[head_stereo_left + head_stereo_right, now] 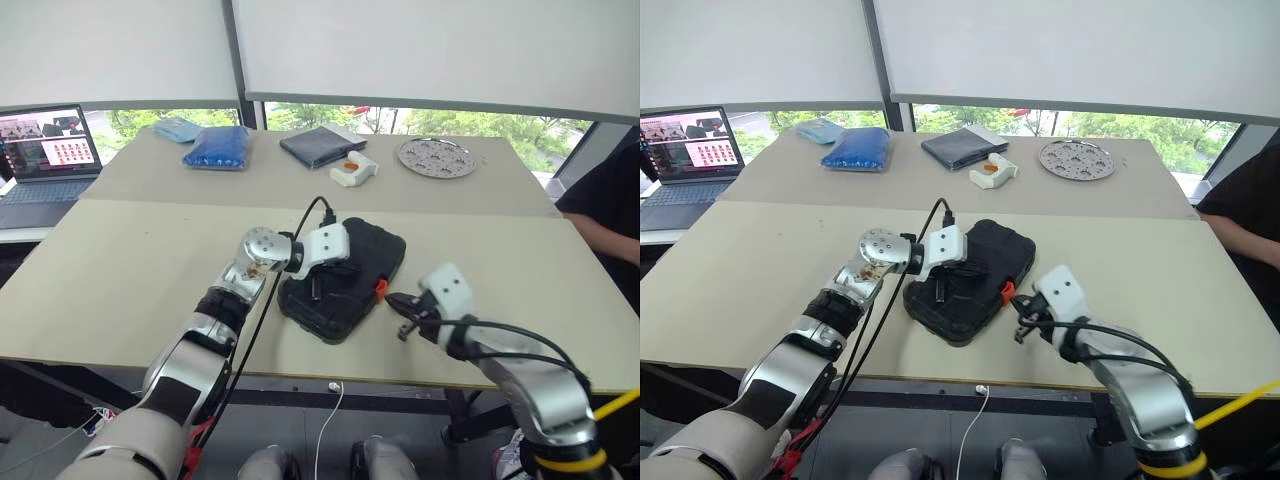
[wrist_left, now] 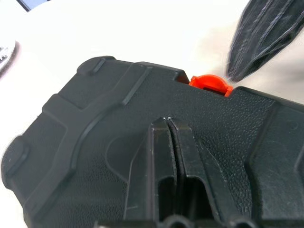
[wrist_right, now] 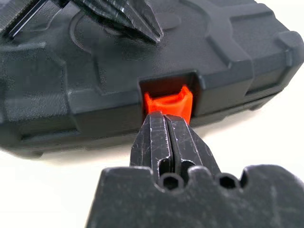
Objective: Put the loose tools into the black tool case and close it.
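Black tool case (image 1: 343, 280) lying shut on the near table (image 1: 120, 270), both grippers right by it.

Left gripper (image 2: 173, 142) moving just over the case lid, fingers pressed together, nothing between them. Right gripper (image 3: 167, 130) at the front edge of the case, fingers (image 3: 156, 142) pressed together, tips right at the small orange latch (image 3: 168, 102), maybe just touching it; hard to be sure. Latch sitting in its notch on the side of the case. Well behind the case, on the far table: a dark folded cloth (image 1: 315, 146), a blue bag (image 1: 217, 148), a round metal plate (image 1: 436, 157) and a small white and orange thing (image 1: 354, 170). Far off to the left of the case, an open laptop (image 1: 45, 165).
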`<action>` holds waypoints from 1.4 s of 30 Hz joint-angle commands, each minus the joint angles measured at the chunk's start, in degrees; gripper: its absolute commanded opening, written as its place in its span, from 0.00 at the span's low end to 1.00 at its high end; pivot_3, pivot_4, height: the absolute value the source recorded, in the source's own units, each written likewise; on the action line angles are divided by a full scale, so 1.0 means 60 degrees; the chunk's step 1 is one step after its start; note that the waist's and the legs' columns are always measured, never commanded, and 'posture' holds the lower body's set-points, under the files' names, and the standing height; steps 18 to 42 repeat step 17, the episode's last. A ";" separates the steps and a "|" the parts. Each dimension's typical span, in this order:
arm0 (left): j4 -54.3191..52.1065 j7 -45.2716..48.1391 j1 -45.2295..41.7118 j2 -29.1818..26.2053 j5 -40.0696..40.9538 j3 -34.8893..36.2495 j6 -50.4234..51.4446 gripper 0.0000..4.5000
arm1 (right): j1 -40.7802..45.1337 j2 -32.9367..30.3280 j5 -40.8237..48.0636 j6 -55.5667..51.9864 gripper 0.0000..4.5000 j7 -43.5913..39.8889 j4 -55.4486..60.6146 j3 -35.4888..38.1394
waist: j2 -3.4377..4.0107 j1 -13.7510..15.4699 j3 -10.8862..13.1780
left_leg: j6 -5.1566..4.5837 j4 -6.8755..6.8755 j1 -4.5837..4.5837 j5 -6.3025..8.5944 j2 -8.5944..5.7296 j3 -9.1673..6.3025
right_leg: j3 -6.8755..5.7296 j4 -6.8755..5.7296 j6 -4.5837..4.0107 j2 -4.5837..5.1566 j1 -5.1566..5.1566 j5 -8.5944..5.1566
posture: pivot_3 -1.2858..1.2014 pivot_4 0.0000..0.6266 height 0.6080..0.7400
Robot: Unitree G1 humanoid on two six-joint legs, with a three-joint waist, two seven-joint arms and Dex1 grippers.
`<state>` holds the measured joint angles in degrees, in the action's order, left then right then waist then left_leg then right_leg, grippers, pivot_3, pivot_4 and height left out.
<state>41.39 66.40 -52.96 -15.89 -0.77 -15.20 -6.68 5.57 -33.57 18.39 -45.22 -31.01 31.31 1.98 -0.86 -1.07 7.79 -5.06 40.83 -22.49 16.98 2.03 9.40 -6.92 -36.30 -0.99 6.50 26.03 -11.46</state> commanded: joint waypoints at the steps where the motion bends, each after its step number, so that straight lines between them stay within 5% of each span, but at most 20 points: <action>1: -0.0620 0.0890 0.0621 -0.1550 0.0700 0.0827 0.1604 0.38 | -0.0568 -0.1297 0.1314 0.0240 0.38 -0.1864 0.0611 0.2056 | -0.0007 -0.0082 0.0009 | 0.0031 -0.0003 -0.0007 -0.0018 0.0000 0.0001 | 0.0001 0.0001 0.0000 -0.0004 0.0011 0.0000 | 0.52 0.24 0.84; 9: -0.2945 0.3151 0.1450 -0.5411 0.3010 0.2922 0.4751 1.00 | -0.1270 -0.4226 0.3511 -0.0153 0.99 -0.5843 -0.1770 0.5734 | -0.0062 0.0033 0.0170 | 0.0034 -0.0017 -0.0045 -0.0021 0.0027 -0.0011 | -0.0024 0.0017 -0.0011 -0.0030 0.0039 0.0000 | 0.52 0.24 0.84; 15: -0.3559 0.2690 0.2186 -0.6017 0.3364 0.3546 0.5000 1.00 | -0.1067 -0.5032 0.4087 -0.0088 0.99 -0.7154 -0.2941 0.5911 | -0.0044 0.0346 0.0187 | 0.0056 -0.0007 -0.0067 -0.0032 -0.0008 -0.0020 | -0.0019 0.0058 -0.0005 0.0009 0.0021 -0.0007 | 0.52 0.24 0.84; 42: -0.3677 0.2606 0.2346 -0.6028 0.3385 0.3592 0.4880 1.00 | -0.0846 -0.5006 0.4064 0.0042 0.99 -0.7102 -0.3072 0.5703 | -0.0042 0.0386 0.0190 | 0.0039 0.0001 -0.0088 -0.0022 -0.0028 -0.0022 | -0.0019 0.0059 0.0005 0.0016 0.0027 -0.0007 | 0.52 0.24 0.84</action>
